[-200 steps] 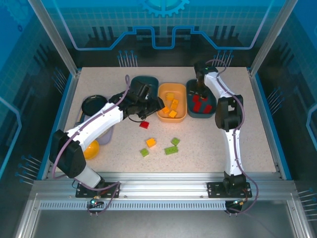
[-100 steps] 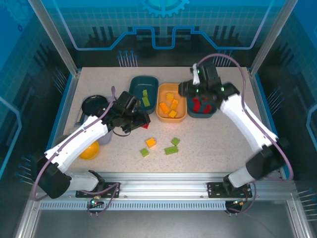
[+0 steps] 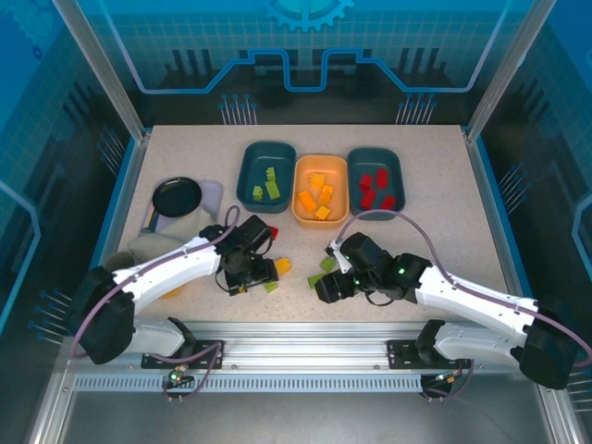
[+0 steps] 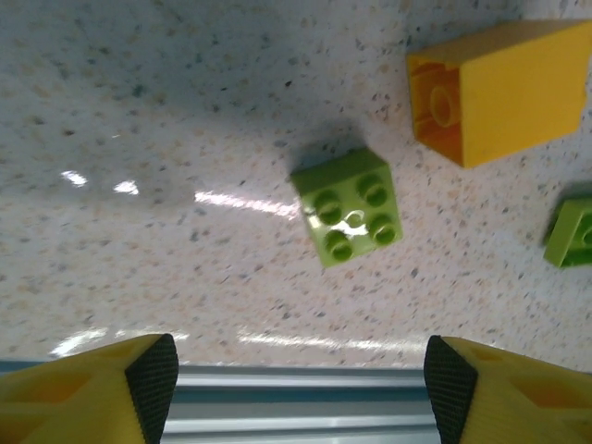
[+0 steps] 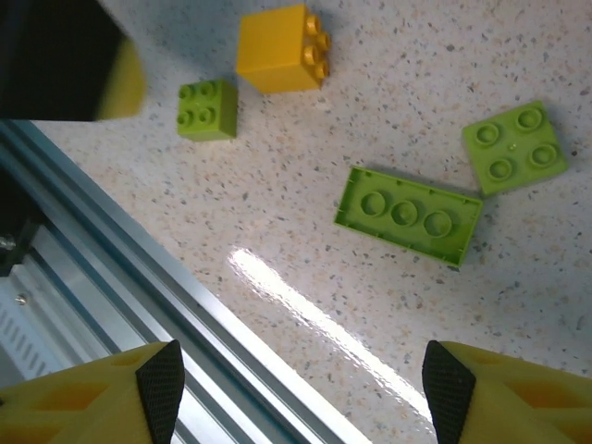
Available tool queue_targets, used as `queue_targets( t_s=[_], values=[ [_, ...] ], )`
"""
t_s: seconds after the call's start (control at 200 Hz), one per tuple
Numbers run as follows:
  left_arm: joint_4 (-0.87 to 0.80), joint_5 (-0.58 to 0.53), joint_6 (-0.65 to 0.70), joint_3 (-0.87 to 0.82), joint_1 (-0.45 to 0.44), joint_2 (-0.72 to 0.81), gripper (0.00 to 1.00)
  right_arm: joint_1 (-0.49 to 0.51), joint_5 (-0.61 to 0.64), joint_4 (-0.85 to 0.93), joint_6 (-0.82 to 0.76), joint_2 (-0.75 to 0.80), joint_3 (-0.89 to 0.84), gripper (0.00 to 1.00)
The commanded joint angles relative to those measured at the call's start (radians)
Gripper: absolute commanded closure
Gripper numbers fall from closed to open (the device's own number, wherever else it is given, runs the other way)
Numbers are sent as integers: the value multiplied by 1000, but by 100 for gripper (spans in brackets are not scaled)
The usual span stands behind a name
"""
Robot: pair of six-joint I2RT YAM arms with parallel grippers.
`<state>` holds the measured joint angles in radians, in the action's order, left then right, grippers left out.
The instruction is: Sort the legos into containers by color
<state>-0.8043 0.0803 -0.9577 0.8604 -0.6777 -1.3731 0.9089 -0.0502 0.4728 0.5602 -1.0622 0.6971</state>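
left gripper (image 3: 257, 276) down low at 6 o'clock of the table (image 3: 462, 231), spread wide, pinching nothing. from its wrist: black pads (image 4: 153, 375) far apart at 7 and 5 o'clock, with bare table and aluminium rail (image 4: 296, 412) between them. 4-stud green lego (image 4: 349, 219) near dead centre, studs up, apart from both pads. orange-yellow lego (image 4: 495, 92) at 1 o'clock, tipped on its side, hollow underside showing.

right gripper (image 3: 324, 285) close by at 6 o'clock too, likewise spread, gripping nothing. from its wrist: long green lego (image 5: 408, 215) just right of centre, flat on the table. square green lego (image 5: 514, 146) near it at 2 o'clock, not touching. same 4-stud green lego out at 10 o'clock, orange-yellow lego at 12, and a yellow-and-black finger of the left gripper poking in at the 10 o'clock corner.

up at 12 o'clock, 3 trays side by side in a row. left teal tray (image 3: 264, 155) holding sorted green legos (image 3: 269, 190). orange tray (image 3: 321, 163) in the middle holding sorted orange-yellow legos (image 3: 319, 197). right teal tray (image 3: 376, 157) holding sorted red legos (image 3: 375, 191).

1 lone red lego (image 3: 271, 232) loose on the table, between the left teal tray and the left gripper. black round pan (image 3: 176, 195) off at 9 o'clock, well apart from the trays.
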Motion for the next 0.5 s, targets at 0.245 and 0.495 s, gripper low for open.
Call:
queue_targets(
  t_s=[0.245,0.495],
  values=[
    [109,-2,-138,29,-34,-197,27,15,25,-11,23,53,-1,28],
    [105,-38,-138,56,-48,-272,35,12,1,-23,14,39,-14,29]
  ],
)
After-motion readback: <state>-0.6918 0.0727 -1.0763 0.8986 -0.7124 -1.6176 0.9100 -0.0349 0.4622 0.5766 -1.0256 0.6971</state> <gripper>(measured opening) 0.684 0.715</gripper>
